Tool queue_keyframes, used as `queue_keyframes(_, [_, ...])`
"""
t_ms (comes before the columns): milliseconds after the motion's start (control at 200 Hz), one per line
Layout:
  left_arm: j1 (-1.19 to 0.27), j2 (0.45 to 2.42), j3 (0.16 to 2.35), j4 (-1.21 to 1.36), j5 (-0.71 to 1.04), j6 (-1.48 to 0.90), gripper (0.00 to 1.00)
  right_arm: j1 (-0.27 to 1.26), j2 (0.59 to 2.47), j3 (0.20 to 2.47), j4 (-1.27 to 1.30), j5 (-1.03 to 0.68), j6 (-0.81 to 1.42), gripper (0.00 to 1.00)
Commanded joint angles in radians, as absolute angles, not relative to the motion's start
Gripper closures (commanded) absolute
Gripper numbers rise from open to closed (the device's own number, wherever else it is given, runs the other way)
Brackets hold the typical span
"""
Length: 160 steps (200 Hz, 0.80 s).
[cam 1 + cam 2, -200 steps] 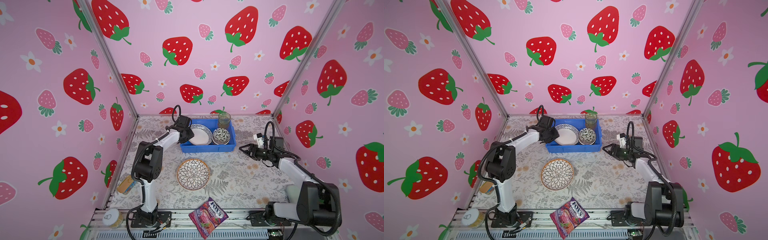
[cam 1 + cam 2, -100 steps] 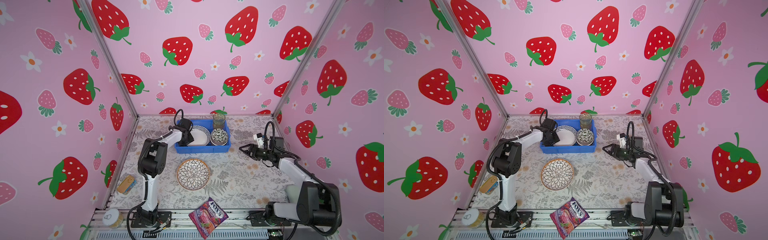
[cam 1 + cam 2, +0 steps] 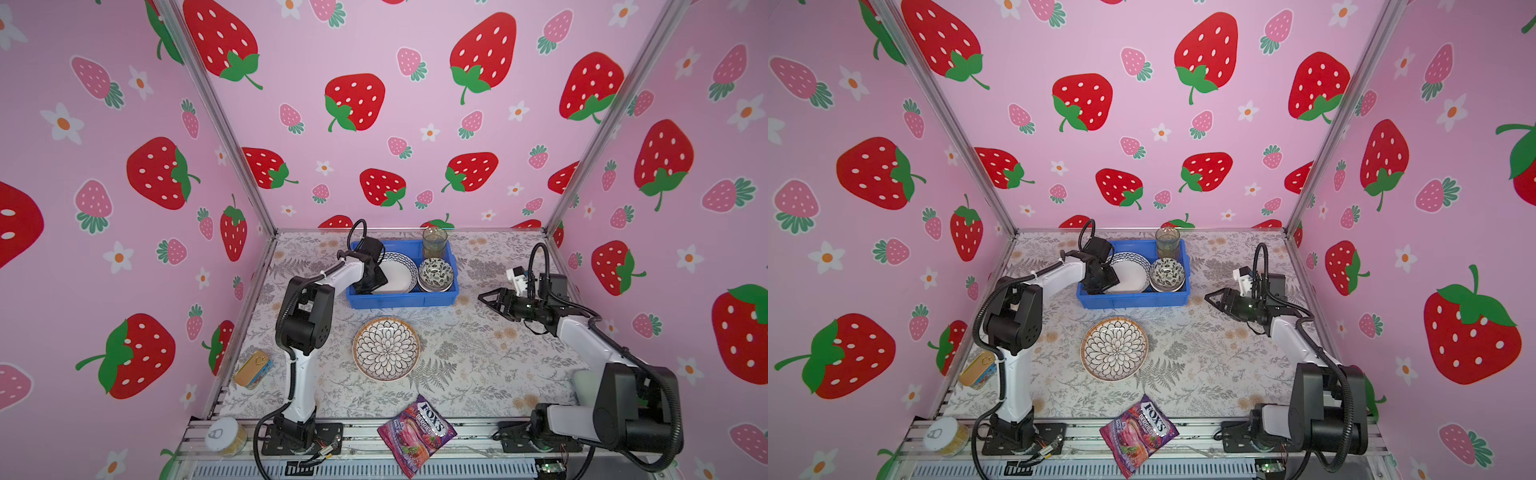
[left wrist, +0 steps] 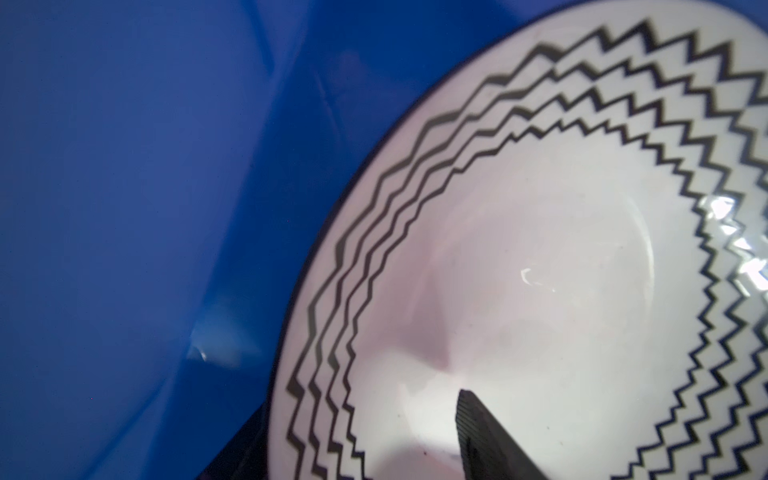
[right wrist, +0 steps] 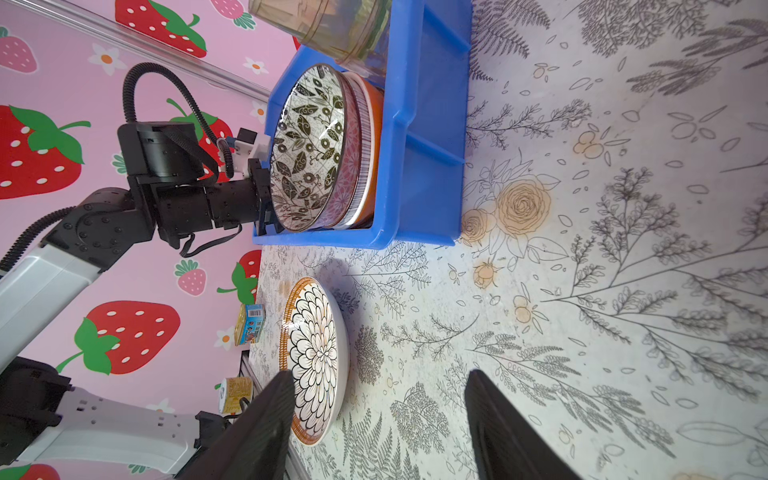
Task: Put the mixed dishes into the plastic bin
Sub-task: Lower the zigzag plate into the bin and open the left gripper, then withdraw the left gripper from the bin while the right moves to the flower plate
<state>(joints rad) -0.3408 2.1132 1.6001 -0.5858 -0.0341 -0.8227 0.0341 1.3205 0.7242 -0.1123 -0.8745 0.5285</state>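
Reading FOX'S, seemingly BERRIES: purple bag (image 3: 417,434) near petal-patterned plate (image 3: 386,348).

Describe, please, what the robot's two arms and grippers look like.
The left arm and right arm have white tubular links between bulky black joints, with black corrugated cable looping over each wrist. The left gripper and right gripper are black, with tapered, finely ribbed fingers.

odds and ends on the floral cloth

a purple fox's candy bag (image 3: 417,434) lies at the front edge of the floral cloth (image 3: 478,361), overlapping the metal rail (image 3: 473,436). a white-lidded jar (image 3: 224,435) stands at the front left corner. a gold tin (image 3: 253,369) sits just beside the left strawberry wall (image 3: 124,249).
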Motion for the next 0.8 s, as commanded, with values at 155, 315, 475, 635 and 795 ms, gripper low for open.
queue_keyframes(155, [-0.337, 2.069, 1.711, -0.711, -0.078, -0.798, 0.23, 0.025, 1.321, 0.727, -0.100, -0.887, 0.517, 0.32])
queue_keyframes(315, [-0.339, 2.048, 1.741, -0.749, -0.093, -0.782, 0.21, 0.025, 1.316, 0.730, -0.103, -0.885, 0.522, 0.32])
queue_keyframes(475, [-0.344, 2.005, 1.756, -0.782, -0.104, -0.767, 0.15, 0.026, 1.312, 0.740, -0.110, -0.883, 0.522, 0.32])
queue_keyframes(635, [-0.351, 1.921, 1.766, -0.821, -0.128, -0.744, 0.09, 0.026, 1.311, 0.771, -0.161, -0.868, 0.481, 0.32])
queue_keyframes(795, [-0.352, 1.774, 1.713, -0.846, -0.141, -0.721, 0.00, 0.036, 1.292, 0.813, -0.265, -0.776, 0.420, 0.31])
